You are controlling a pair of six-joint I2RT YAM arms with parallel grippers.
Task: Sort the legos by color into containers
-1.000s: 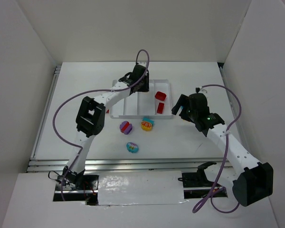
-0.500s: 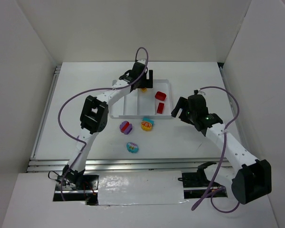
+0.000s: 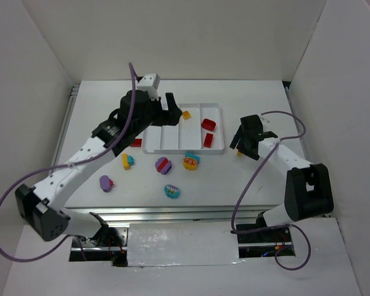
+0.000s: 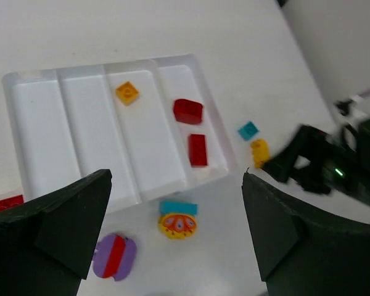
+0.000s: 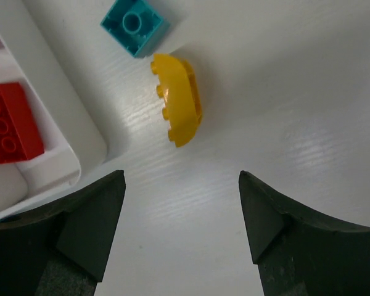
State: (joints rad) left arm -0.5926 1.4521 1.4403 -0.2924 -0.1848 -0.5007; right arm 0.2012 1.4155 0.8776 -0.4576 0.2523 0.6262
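Observation:
The white tray [image 3: 172, 137] holds a yellow brick [image 4: 127, 92] in its third compartment from the left. Two red bricks [image 4: 188, 111] [image 4: 197, 150] lie in the rightmost one. My left gripper [image 4: 176, 176] hangs open and empty above the tray's near edge [image 3: 171, 111]. Right of the tray lie a teal brick [image 5: 135, 26] and a curved yellow brick [image 5: 180, 98]. My right gripper [image 5: 180, 174] stands open just short of the yellow one, low over the table [image 3: 242, 140]. Loose on the table are a yellow round piece with a teal brick [image 3: 191, 161] and a purple-red round piece [image 3: 163, 165].
More legos lie in front of the tray: a teal round one [image 3: 172, 191], a purple one [image 3: 105, 183], a yellow-teal one [image 3: 127, 161] and a red brick [image 3: 136, 142] by the tray's left end. White walls close in the table on three sides.
My left gripper opened, left the yellow brick in the tray and drew back to the left and up. My right arm folded inward, and its jaws narrowed slightly over the yellow brick.

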